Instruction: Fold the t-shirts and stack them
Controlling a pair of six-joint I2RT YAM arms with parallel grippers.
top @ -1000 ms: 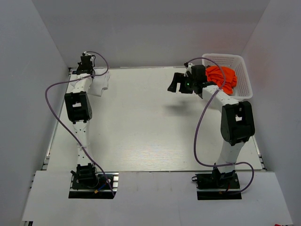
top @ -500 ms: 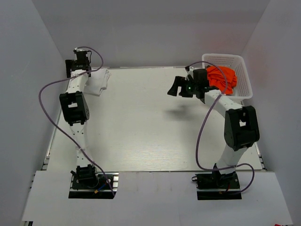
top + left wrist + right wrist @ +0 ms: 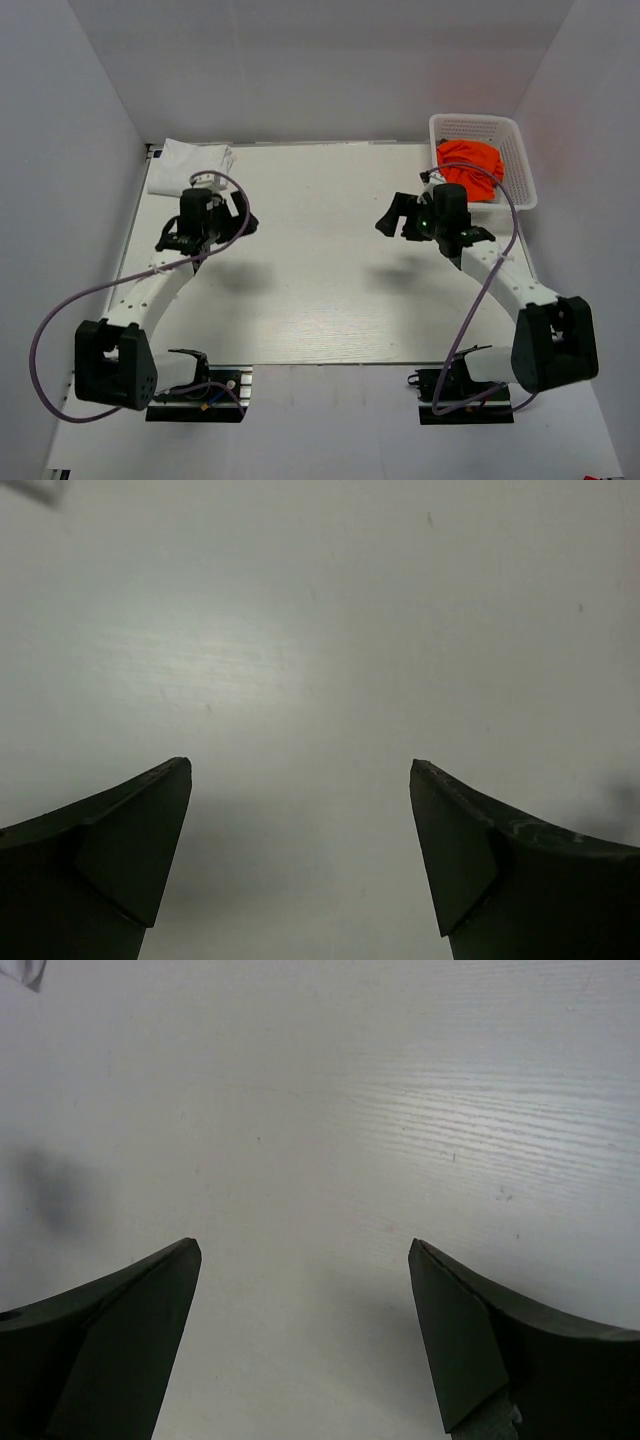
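A plain white t-shirt (image 3: 188, 164) lies folded in the table's back left corner. A bright orange t-shirt (image 3: 470, 160) is bunched up inside the white mesh basket (image 3: 522, 160) at the back right. My left gripper (image 3: 240, 222) hovers over the table, nearer than the white shirt and apart from it. It is open, with only bare tabletop between its fingers (image 3: 150, 830). My right gripper (image 3: 390, 216) hangs left of and nearer than the basket. It is open too, with nothing between its fingers (image 3: 470, 1330).
The white table (image 3: 320, 290) lies between the two arms. Grey walls close it in at the left, back and right. Purple cables loop off both arms. A pale corner (image 3: 25, 972) shows at the top left of the right wrist view.
My left gripper has opened, left the white t-shirt in the back left corner and drawn back toward the near side. My right arm has pulled away from the basket toward the near side.
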